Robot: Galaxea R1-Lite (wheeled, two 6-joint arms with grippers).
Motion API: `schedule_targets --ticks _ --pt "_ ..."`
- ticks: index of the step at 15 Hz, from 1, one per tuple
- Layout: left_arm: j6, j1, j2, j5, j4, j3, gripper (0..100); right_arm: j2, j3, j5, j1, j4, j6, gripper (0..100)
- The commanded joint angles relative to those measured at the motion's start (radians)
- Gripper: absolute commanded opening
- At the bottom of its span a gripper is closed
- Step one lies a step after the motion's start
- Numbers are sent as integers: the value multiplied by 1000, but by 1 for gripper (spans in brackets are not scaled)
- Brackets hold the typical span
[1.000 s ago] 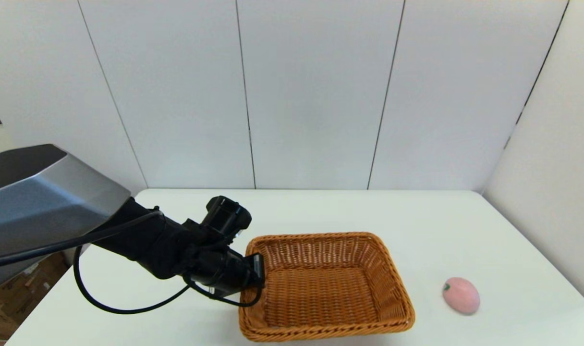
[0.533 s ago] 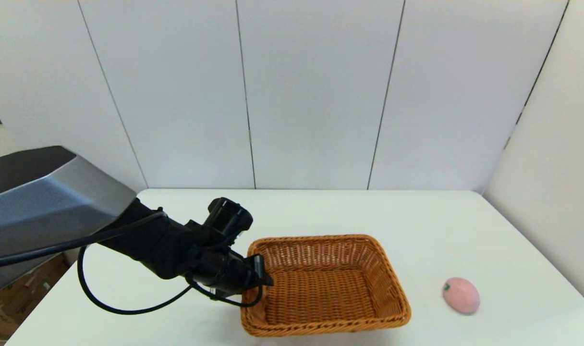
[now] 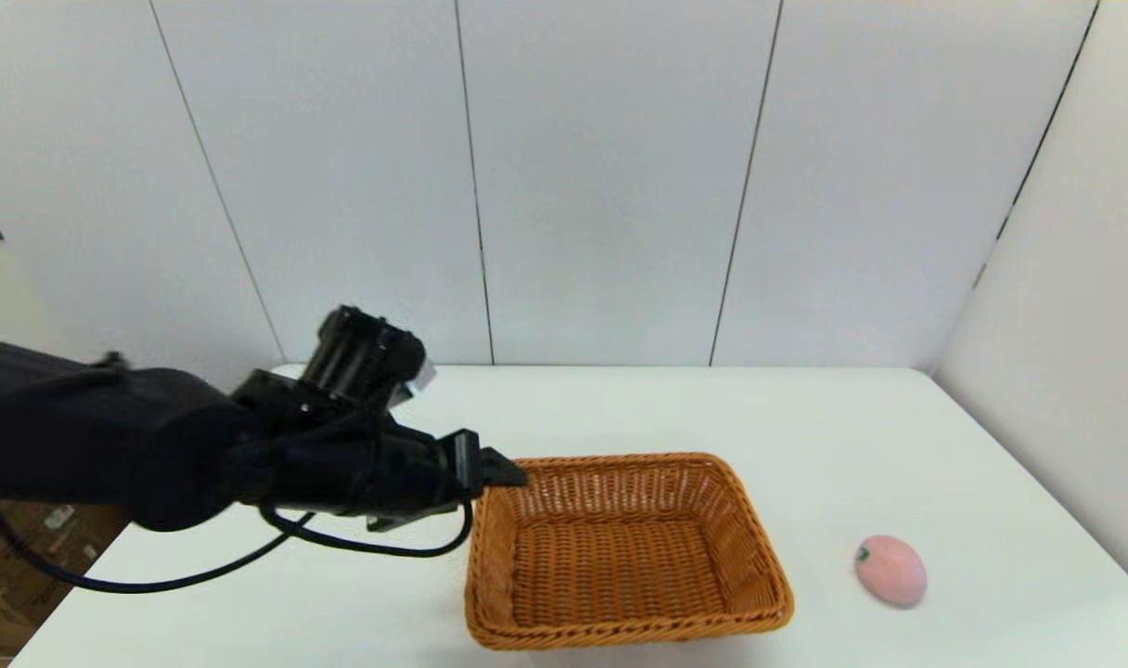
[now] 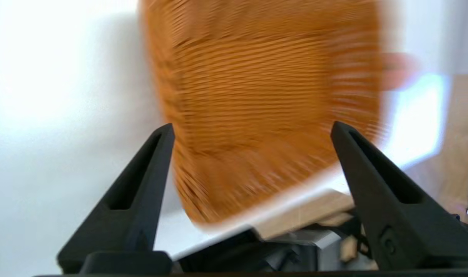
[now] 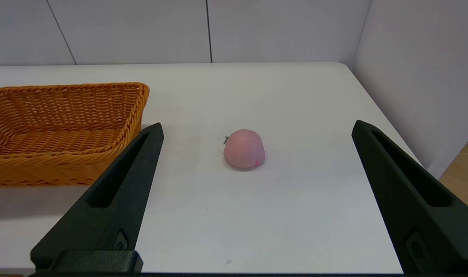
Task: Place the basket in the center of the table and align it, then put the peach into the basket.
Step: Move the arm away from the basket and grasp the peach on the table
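Basket (image 3: 627, 549) sits near the tabletop's (image 3: 620, 408) front edge, roughly mid; my left gripper (image 3: 504, 471) has let go since a sec ago, lifted above the basket's far-left corner, fingers apart. Placement looks done imo. Peach (image 3: 890, 570) lies toward the right edge, well apart; right gripper (image 5: 257, 129) open facing it, w/ clear room between.
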Motion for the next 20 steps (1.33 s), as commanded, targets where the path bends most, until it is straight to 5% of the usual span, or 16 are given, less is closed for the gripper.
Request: schedule_targets --ticks 1,5,7,13,20 --pt "111 -4 -712 130 130 30 100 0 0 0 0 0 -3 100" --pt "385 141 -1000 345 175 157 100 0 0 0 0 0 -3 100" --pt "517 272 -1138 353 176 265 100 1 0 0 0 0 0 100" --pt "600 517 -1487 351 175 590 100 1 -1 0 0 0 2 100" --pt "606 539 -1706 341 63 854 100 53 -36 -2 0 66 -13 100"
